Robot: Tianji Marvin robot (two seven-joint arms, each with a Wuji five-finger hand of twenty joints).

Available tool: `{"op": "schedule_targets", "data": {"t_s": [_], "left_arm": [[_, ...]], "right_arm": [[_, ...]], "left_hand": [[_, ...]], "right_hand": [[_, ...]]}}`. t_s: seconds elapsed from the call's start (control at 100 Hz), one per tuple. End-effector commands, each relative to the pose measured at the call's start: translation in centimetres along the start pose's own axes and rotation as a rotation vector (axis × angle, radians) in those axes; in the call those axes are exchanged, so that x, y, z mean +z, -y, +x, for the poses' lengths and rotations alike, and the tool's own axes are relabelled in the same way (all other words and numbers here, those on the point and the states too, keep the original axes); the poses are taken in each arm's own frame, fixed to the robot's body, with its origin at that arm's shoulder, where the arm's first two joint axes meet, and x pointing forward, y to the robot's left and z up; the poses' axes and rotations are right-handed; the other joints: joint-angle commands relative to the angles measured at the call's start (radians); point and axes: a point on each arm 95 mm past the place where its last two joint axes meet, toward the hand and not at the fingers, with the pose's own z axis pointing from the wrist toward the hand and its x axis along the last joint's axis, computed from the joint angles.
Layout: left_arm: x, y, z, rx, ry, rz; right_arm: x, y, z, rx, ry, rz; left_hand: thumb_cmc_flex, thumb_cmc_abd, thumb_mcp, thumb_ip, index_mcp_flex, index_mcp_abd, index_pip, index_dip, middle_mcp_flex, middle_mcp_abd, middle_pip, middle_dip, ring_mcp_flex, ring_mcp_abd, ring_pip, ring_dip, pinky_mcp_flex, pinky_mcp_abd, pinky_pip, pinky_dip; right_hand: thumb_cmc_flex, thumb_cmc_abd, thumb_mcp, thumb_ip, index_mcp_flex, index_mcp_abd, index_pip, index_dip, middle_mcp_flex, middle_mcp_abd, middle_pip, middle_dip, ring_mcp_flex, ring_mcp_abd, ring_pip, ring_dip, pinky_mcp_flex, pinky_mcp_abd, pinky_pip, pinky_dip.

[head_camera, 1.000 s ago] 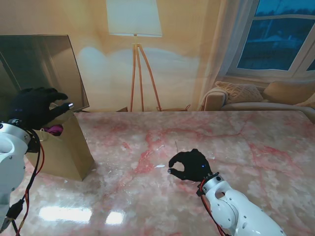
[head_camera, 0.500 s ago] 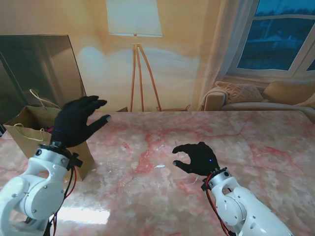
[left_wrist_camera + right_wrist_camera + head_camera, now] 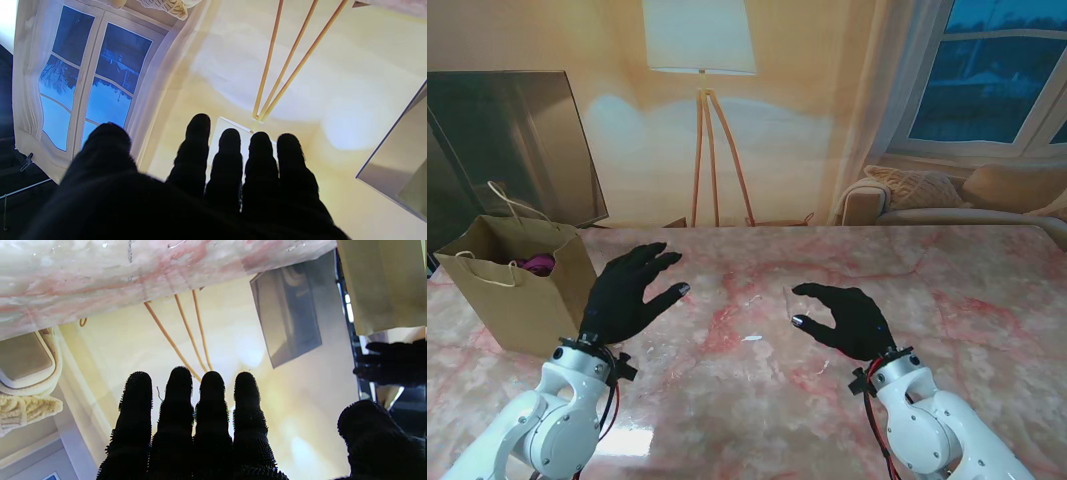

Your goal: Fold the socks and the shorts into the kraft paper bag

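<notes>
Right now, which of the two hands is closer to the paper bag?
The left hand: it hovers open just beside the kraft paper bag. The right hand, also open, is farther right over the marble table.

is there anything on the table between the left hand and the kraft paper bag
Nothing visible. The left hand hovers open just right of the kraft paper bag, with only bare marble table between them. Something pink already sits inside the bag.

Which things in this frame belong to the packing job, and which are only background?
Job:
- kraft paper bag, standing open at table's left
- magenta fabric inside the bag
- left hand, open, holding nothing
- right hand, open, holding nothing

Background:
- floor lamp
- window
- sofa
- dark panel
</notes>
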Motion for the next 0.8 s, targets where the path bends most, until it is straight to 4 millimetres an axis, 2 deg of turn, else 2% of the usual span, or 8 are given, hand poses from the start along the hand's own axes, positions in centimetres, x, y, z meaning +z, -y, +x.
{"op": "schedule_targets", "data": {"t_s": [0.0,0.15,0.26,0.36,0.45,0.63,0.79], "left_arm": [[-0.9,-2.0,-0.3,-0.043,0.011,-0.040],[-1.6,-3.8,-0.7,-0.094,0.022,-0.063],[-2.0,-4.6,-0.8,-0.114,0.026,-0.067],[-2.4,-4.7,-0.8,-0.122,0.028,-0.069],[-2.6,-4.6,-0.6,-0.125,0.033,-0.068],[-2.7,-4.2,-0.3,-0.124,0.032,-0.052],[-2.6,-4.9,-0.5,-0.156,0.056,-0.045]], "right_arm": [[-0.5,0.5,0.2,0.018,-0.001,0.011],[-1.0,0.7,0.1,0.056,0.000,0.014],[-1.4,1.1,0.1,0.076,0.008,0.014],[-1.7,1.3,0.2,0.062,0.016,0.021],[-2.0,1.5,0.3,0.057,0.021,0.031],[-2.1,1.3,0.3,0.047,0.019,0.022],[-2.1,1.1,0.2,0.037,0.015,0.013]], "left_hand": [[-0.031,0.013,-0.037,0.015,-0.019,0.002,-0.011,-0.011,-0.028,-0.020,-0.011,-0.011,-0.024,-0.023,-0.015,-0.011,-0.008,-0.017,0.004,-0.011],[-0.034,0.012,-0.038,0.017,-0.014,-0.004,-0.007,-0.011,-0.034,-0.031,-0.011,-0.013,-0.036,-0.043,-0.022,-0.017,-0.017,-0.043,-0.014,-0.021],[-0.037,0.011,-0.037,0.018,-0.011,-0.006,-0.004,-0.011,-0.032,-0.030,-0.008,-0.014,-0.034,-0.047,-0.022,-0.021,-0.015,-0.043,-0.020,-0.025],[-0.037,0.009,-0.037,0.019,-0.013,-0.005,-0.005,-0.012,-0.033,-0.030,-0.007,-0.014,-0.035,-0.046,-0.021,-0.023,-0.014,-0.043,-0.023,-0.027],[-0.037,0.011,-0.036,0.018,0.003,-0.009,0.004,-0.010,-0.032,-0.029,-0.006,-0.015,-0.035,-0.046,-0.020,-0.025,-0.012,-0.042,-0.024,-0.028],[-0.037,0.013,-0.037,0.018,0.004,-0.007,0.007,-0.008,-0.033,-0.029,-0.005,-0.016,-0.037,-0.046,-0.018,-0.027,-0.015,-0.041,-0.024,-0.028],[-0.035,0.014,-0.037,0.017,-0.001,-0.008,0.004,-0.010,-0.036,-0.029,-0.007,-0.016,-0.044,-0.045,-0.020,-0.028,-0.022,-0.037,-0.027,-0.030]], "right_hand": [[-0.041,0.046,-0.033,0.057,-0.051,0.017,-0.027,-0.020,-0.008,0.017,-0.042,-0.029,-0.045,-0.010,-0.025,-0.023,-0.026,-0.050,-0.033,-0.036],[-0.057,0.065,-0.046,0.060,-0.055,0.032,-0.034,-0.028,-0.017,0.025,-0.056,-0.035,-0.062,-0.008,-0.029,-0.027,-0.027,-0.068,-0.052,-0.048],[-0.044,0.055,-0.044,0.063,-0.049,0.021,-0.033,-0.030,-0.019,0.020,-0.057,-0.035,-0.068,-0.010,-0.028,-0.029,-0.038,-0.065,-0.065,-0.058],[-0.013,0.032,-0.033,0.066,-0.040,-0.002,-0.023,-0.026,-0.012,0.010,-0.053,-0.033,-0.065,-0.012,-0.023,-0.027,-0.045,-0.049,-0.060,-0.054],[0.023,0.006,-0.027,0.066,-0.020,-0.034,0.000,-0.004,-0.019,0.006,-0.011,-0.010,-0.054,-0.014,-0.019,-0.017,-0.047,-0.040,-0.044,-0.037],[0.036,-0.003,-0.022,0.068,-0.011,-0.040,0.001,0.005,-0.025,0.003,0.010,0.001,-0.048,-0.013,-0.021,-0.014,-0.044,-0.038,-0.045,-0.033],[0.056,-0.010,-0.024,0.067,0.002,-0.055,0.008,0.021,-0.034,0.001,0.053,0.024,-0.035,-0.014,-0.017,-0.006,-0.035,-0.028,-0.034,-0.023]]}}
